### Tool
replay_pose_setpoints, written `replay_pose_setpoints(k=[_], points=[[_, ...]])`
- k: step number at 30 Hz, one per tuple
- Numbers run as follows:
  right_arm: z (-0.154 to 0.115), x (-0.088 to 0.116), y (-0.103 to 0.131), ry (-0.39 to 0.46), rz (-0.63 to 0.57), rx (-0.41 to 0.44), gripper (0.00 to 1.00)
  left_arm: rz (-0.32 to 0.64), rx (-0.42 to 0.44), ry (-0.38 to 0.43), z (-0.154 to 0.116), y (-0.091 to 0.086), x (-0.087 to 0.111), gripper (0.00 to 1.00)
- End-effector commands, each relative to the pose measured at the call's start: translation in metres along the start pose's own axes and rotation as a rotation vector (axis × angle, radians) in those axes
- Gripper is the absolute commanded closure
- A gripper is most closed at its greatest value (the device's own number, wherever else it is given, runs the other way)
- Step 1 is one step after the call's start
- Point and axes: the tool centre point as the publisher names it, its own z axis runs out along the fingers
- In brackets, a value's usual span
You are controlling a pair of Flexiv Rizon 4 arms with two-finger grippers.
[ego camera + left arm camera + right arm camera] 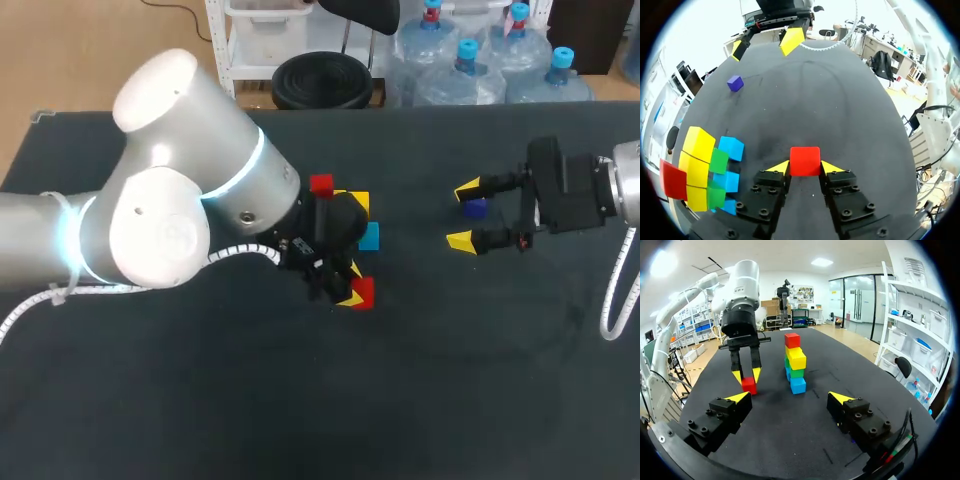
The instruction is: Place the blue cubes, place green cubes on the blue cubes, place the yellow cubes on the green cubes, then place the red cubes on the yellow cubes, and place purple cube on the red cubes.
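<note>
1. Red cube (805, 161) is being released from between the two yellow fingertips of the left gripper (746, 376). Both tips are still at its sides, down at the surface of the dark table (200, 400), near the middle.
2. Just beyond that gripper, on its far side, the stack (796, 365) is standing. Blue cubes are forming the base, green cubes are lying on them, yellow cubes are sitting above those, and a single red one is topping it. That cube by the left gripper is sitting close beside the stack without touching it.
3. Well to the right of the stack, the purple cube (476, 208) is lying on the table. It is sitting below the fingers of the right gripper (464, 214), which are standing wide apart. The cube is lying closer to the far finger than to the near one, and it is not touching that finger.
4. The left arm is coming in from the left edge of the table and the right arm from the right edge. The two grippers are facing each other across the middle.
</note>
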Motion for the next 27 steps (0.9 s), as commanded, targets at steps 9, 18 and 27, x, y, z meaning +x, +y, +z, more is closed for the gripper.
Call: replay_pose_setpoints(k=[9, 18, 27], points=[[0.001, 0.000, 0.000, -0.002, -0.001, 0.000, 0.00, -0.008, -0.016, 0.032, -0.008, 0.005, 0.001, 0.00], [0.001, 0.000, 0.000, -0.002, -0.001, 0.000, 0.00, 0.069, -0.010, 0.029, -0.043, -0.008, 0.001, 0.00], [0.001, 0.000, 0.000, -0.002, -0.001, 0.000, 0.00, 0.117, -0.012, 0.075, -0.092, -0.026, 0.030, 0.00]])
